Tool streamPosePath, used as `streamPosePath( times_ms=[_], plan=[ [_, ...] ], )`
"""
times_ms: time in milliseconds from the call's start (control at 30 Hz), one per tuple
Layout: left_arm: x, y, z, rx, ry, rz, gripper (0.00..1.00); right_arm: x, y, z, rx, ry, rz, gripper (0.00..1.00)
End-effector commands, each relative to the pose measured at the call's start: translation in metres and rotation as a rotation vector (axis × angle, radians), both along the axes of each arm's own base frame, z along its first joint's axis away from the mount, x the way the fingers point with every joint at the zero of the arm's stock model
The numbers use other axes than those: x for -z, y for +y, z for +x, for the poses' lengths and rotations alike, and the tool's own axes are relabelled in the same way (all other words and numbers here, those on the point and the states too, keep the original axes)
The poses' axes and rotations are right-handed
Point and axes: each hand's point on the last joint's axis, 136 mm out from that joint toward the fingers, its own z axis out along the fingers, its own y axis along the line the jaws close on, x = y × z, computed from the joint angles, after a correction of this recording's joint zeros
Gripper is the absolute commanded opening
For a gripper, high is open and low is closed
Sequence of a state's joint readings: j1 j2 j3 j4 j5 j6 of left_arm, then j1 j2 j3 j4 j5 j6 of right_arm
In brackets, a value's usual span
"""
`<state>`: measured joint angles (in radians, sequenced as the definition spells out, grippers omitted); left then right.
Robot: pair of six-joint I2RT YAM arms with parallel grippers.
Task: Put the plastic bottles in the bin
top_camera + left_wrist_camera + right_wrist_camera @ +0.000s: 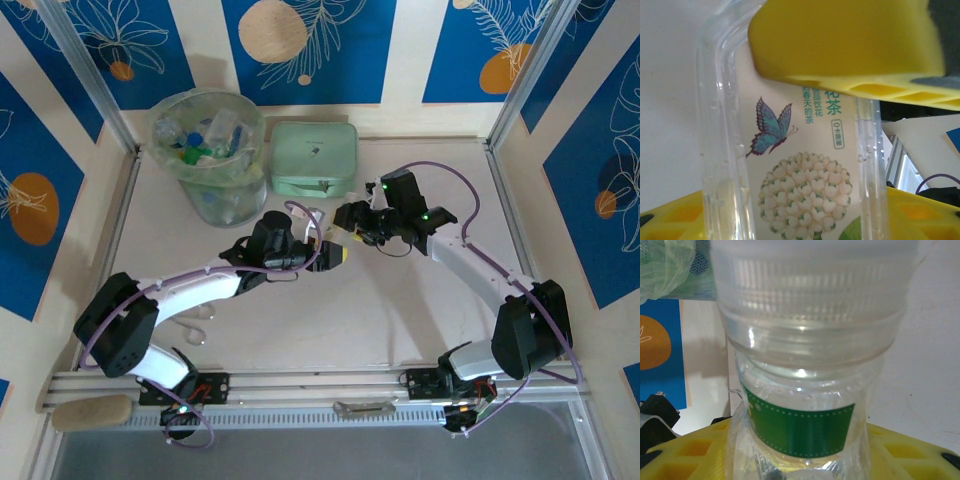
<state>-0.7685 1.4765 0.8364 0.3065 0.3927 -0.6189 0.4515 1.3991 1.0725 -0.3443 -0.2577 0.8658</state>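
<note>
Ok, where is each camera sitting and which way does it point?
Top external: above and behind the bases, looking down on the table and bin; both arms, left gripper and right gripper nearly meeting.
Left wrist: on the left arm, looking along its yellow fingers clamped on a butterfly-label bottle.
Right wrist: on the right arm, close on a green-banded bottle over one yellow finger.
Shared: top and right wrist both catch the blue wall panel with orange disc.
</note>
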Motion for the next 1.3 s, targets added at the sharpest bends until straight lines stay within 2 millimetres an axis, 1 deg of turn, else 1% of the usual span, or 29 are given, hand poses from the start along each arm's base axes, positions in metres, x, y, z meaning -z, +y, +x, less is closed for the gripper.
streamPosePath(
  times_ms=[0,100,167,267,367,467,533,567,633,800,933,1000,1100,1167,1267],
  plan=[
    [-0.009,-0.003,-0.001,0.01,-0.03,-0.031,0.51,-0.005,0.007,-0.005,-0.035,-0.006,0.024,0.64],
    [-0.002,0.003,0.0,-0.011,-0.027,-0.012,0.51,-0.006,0.003,-0.003,-0.012,-0.01,0.008,0.78],
    [0.001,0.006,0.001,-0.025,-0.027,0.003,0.51,-0.006,-0.002,-0.002,0.009,-0.016,-0.008,0.83],
    [0.003,0.013,0.003,-0.051,-0.035,0.014,0.51,-0.005,-0.015,0.001,0.055,-0.015,-0.026,0.86],
    [-0.001,0.023,0.007,-0.082,-0.054,0.03,0.5,-0.004,-0.031,0.003,0.107,-0.016,-0.032,0.89],
    [-0.012,0.039,0.015,-0.119,-0.084,0.051,0.5,-0.004,-0.046,0.005,0.163,-0.031,-0.035,0.9],
    [-0.024,0.05,0.022,-0.14,-0.111,0.063,0.49,-0.004,-0.054,0.005,0.189,-0.039,-0.037,0.92],
    [-0.033,0.057,0.026,-0.155,-0.132,0.071,0.49,-0.002,-0.057,0.005,0.201,-0.038,-0.042,0.94],
    [-0.051,0.071,0.035,-0.177,-0.178,0.09,0.48,0.001,-0.061,0.005,0.212,-0.038,-0.052,0.94],
    [-0.113,0.106,0.058,-0.242,-0.329,0.156,0.48,0.009,-0.061,0.003,0.21,-0.03,-0.055,0.95],
    [-0.155,0.135,0.077,-0.295,-0.411,0.218,0.48,0.014,-0.06,0.004,0.204,-0.024,-0.055,0.95],
    [-0.176,0.153,0.087,-0.327,-0.455,0.269,0.48,0.016,-0.06,0.004,0.2,-0.023,-0.06,0.95],
    [-0.201,0.18,0.103,-0.381,-0.505,0.347,0.48,0.017,-0.062,0.004,0.198,-0.026,-0.073,0.95],
    [-0.214,0.199,0.113,-0.426,-0.532,0.393,0.48,0.018,-0.064,0.004,0.202,-0.028,-0.079,0.95],
    [-0.225,0.226,0.129,-0.488,-0.534,0.429,0.48,0.018,-0.067,0.003,0.206,-0.03,-0.085,0.95]
  ],
)
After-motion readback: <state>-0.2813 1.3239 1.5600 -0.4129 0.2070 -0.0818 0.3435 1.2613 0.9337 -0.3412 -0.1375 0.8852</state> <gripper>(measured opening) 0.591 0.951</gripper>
